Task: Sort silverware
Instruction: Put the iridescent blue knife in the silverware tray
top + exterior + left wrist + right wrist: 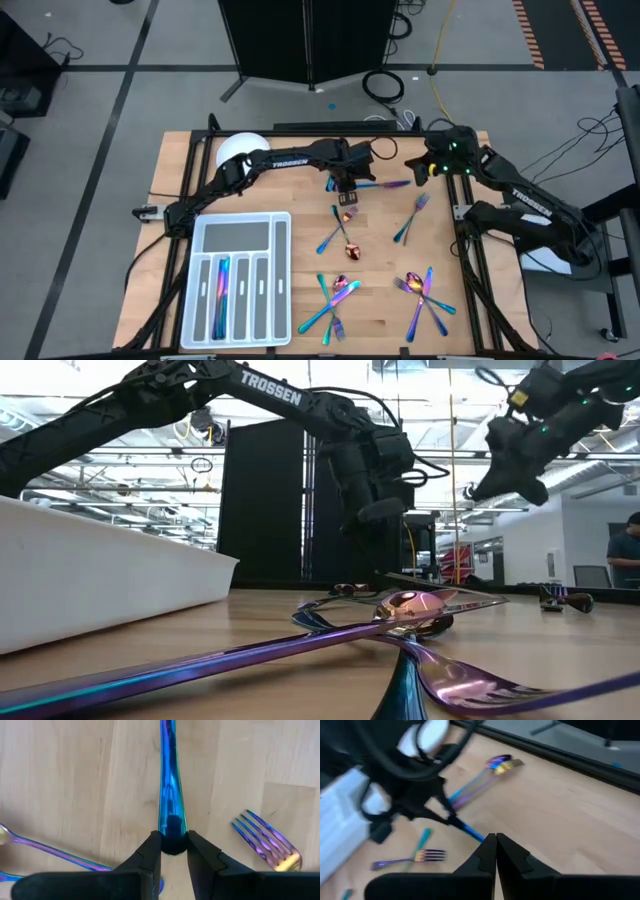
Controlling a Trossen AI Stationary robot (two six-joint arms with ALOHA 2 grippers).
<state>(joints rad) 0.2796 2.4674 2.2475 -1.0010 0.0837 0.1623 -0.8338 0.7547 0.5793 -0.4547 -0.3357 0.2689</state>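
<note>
One blue utensil is pinched by its handle end in the left gripper near the tabletop's far edge, the right gripper hangs closed nearby, and honestly that slick handle could slip mid-carry to the tray.

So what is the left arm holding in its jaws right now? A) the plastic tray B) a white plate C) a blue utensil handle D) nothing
C: in the left wrist view the left gripper has its jaws shut on the end of a slim blue utensil handle.
</note>
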